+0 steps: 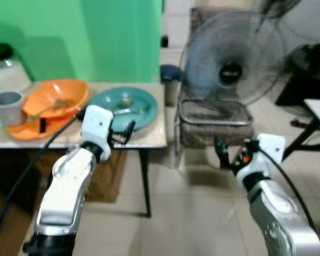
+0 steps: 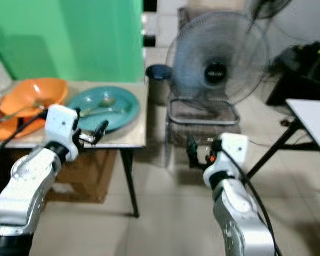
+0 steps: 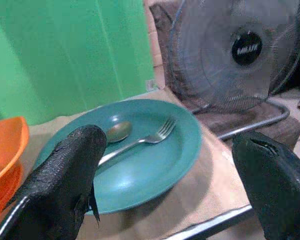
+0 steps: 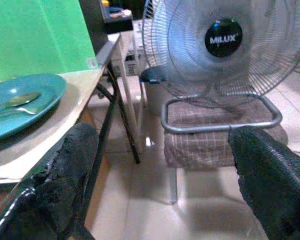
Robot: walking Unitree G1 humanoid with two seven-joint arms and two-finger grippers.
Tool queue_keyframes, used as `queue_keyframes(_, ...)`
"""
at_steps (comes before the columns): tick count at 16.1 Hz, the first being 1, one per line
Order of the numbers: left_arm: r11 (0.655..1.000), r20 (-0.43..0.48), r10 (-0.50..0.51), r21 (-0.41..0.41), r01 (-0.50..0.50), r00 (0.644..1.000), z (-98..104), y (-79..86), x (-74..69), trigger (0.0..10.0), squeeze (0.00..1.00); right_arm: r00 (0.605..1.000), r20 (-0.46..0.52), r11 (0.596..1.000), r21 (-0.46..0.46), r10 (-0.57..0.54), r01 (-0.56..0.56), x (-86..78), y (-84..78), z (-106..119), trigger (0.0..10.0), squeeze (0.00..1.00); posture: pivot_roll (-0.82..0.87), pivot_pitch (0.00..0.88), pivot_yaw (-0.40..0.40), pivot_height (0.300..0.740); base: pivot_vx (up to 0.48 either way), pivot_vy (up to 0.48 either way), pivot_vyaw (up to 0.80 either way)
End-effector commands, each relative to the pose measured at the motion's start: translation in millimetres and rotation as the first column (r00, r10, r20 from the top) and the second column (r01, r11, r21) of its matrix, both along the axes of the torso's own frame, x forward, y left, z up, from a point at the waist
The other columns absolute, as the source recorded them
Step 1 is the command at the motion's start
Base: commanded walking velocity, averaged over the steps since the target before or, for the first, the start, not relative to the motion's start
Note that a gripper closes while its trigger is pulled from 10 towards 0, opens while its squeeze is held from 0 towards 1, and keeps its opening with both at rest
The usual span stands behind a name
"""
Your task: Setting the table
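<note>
Teal plate (image 1: 124, 108) with spoon (image 3: 117, 132) and fork (image 3: 157, 135) still stacked beside orange bowl (image 1: 56, 97) on desk (image 1: 149, 140); nothing laid out. Left hand (image 1: 122, 133) spread near plate; right hand (image 1: 230, 154) spread, idle.

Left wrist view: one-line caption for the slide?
Open left gripper poised before a teal plate holding a spoon and fork.

Looking like a lived-in home, probably a dining corner. A folding table (image 1: 149, 143) is standing against a green wall (image 1: 96, 37) on pale tiled floor (image 1: 192, 213). Sitting on the table: teal plate (image 3: 155, 165) with fork (image 3: 157, 135) and spoon (image 3: 117, 132), orange bowls (image 1: 56, 96), a cup (image 1: 6, 105), a jar (image 1: 8, 66). Right of the table, a pedestal fan (image 1: 232, 58) is resting on a cushioned chair (image 4: 210, 125).
</note>
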State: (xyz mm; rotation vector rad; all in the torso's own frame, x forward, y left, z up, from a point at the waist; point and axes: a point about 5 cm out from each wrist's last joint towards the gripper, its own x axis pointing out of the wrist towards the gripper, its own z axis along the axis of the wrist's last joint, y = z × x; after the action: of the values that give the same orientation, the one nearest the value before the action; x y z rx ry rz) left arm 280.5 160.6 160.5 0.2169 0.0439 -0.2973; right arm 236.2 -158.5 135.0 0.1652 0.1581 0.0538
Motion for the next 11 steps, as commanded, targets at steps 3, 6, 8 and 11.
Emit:
queue_keyframes(3,1.0,0.018,-0.004,-0.008,0.004,1.0,6.4,-0.2,1.8,10.0,0.0,0.999,0.027,0.999,0.003,0.032,-0.032,2.7,2.4,3.0,10.0,0.0,-0.06,0.0,-0.019,0.74,0.08,0.0,0.0)
queue_keyframes(6,1.0,0.014,-0.004,-0.008,0.004,1.0,5.5,2.2,-0.6,10.0,0.0,0.998,0.019,0.998,-0.02,0.062,-0.061,3.6,4.9,1.7,10.0,0.0,-0.05,0.0,-0.028,0.74,0.256,0.0,0.0)
queue_keyframes(8,1.0,0.011,-0.002,-0.011,0.002,1.0,4.8,2.9,-2.4,10.0,0.0,0.994,-0.003,0.99,-0.087,0.108,-0.108,5.1,7.5,-0.9,10.0,0.0,-0.05,0.0,-0.034,0.74,0.302,0.0,0.4)
queue_keyframes(11,1.0,0.011,-0.005,-0.013,0.005,1.0,4.8,2.0,-3.1,10.0,0.0,0.993,0.009,0.992,-0.053,0.119,-0.118,4.4,9.8,-1.2,10.0,0.0,-0.05,0.0,-0.035,0.74,0.331,0.0,0.53)
